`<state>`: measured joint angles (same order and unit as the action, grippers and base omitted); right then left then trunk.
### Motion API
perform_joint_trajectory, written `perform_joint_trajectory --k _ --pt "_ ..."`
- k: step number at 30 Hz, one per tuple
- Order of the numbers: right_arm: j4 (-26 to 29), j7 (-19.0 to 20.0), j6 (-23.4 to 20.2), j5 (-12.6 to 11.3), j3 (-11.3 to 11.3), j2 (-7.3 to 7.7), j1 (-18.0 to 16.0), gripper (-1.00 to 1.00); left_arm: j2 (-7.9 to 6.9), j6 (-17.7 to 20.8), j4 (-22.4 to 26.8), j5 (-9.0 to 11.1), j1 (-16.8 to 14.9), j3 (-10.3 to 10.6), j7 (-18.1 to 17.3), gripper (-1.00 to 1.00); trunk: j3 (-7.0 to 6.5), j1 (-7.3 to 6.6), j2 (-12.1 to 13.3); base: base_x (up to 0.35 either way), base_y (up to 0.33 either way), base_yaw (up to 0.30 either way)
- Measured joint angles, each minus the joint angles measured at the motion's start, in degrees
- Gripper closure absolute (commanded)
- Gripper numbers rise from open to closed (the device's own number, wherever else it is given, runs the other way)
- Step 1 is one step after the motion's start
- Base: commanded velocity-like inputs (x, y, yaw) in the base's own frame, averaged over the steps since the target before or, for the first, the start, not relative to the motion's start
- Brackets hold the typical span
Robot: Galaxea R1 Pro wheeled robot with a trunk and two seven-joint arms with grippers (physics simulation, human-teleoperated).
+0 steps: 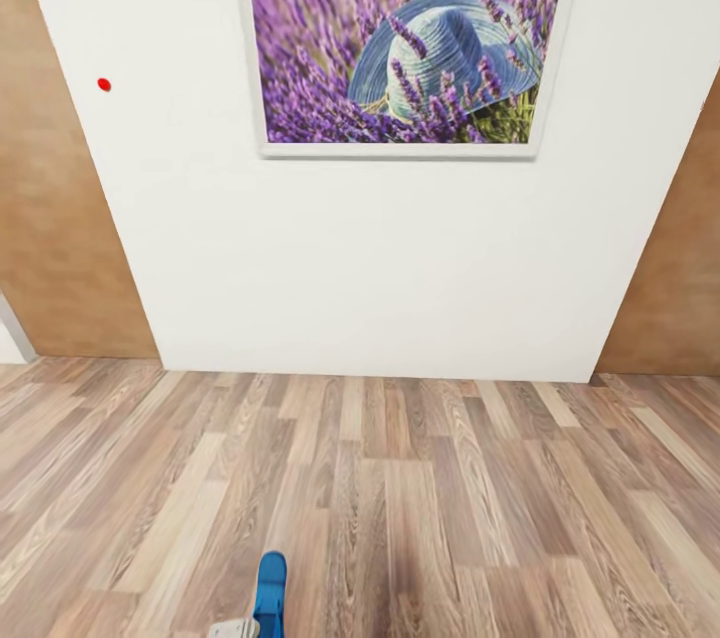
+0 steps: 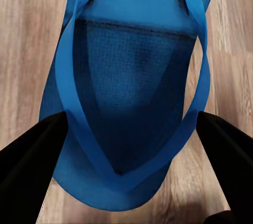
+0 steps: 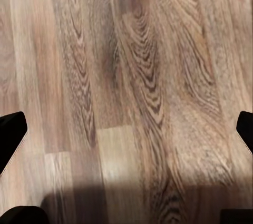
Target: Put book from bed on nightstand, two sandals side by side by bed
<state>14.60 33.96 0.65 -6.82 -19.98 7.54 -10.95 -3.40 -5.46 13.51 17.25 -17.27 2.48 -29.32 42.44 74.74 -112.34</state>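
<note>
One bright blue sandal [image 2: 132, 66] sits between the black fingers [image 2: 31, 155] of my left gripper [image 2: 132, 124], which is shut on its two side edges, strap side facing the camera, above the plank floor. In the head view the sandal's tip [image 1: 270, 588] pokes up at the bottom edge beside a white piece of the left gripper [image 1: 235, 630]. My right gripper [image 3: 126, 129] is open over bare floor with nothing between its fingertips [image 3: 10, 134]. The other sandal, the book, the bed and the nightstand are out of view.
A white wall [image 1: 380, 258] stands straight ahead, bearing a framed lavender-and-hat picture [image 1: 410, 28] and a small red dot [image 1: 104, 84]. Brown wall panels [image 1: 50, 218] flank it on both sides. Wood-plank floor [image 1: 420, 498] stretches from me to the wall.
</note>
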Motion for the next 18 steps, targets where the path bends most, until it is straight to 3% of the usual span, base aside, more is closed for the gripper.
perform_joint_trajectory --k 8,18 --pt "0.0 0.0 0.0 0.0 0.0 0.00 0.0 -1.00 0.01 0.0 0.0 0.0 0.0 0.0 0.0 1.00 0.00 0.00 0.0 0.330 0.000 -0.208" --pt "0.0 0.0 0.0 0.0 0.0 0.00 0.0 -1.00 0.01 0.0 0.0 0.0 0.0 0.0 0.0 1.00 0.01 0.00 0.0 0.330 0.000 -0.091"
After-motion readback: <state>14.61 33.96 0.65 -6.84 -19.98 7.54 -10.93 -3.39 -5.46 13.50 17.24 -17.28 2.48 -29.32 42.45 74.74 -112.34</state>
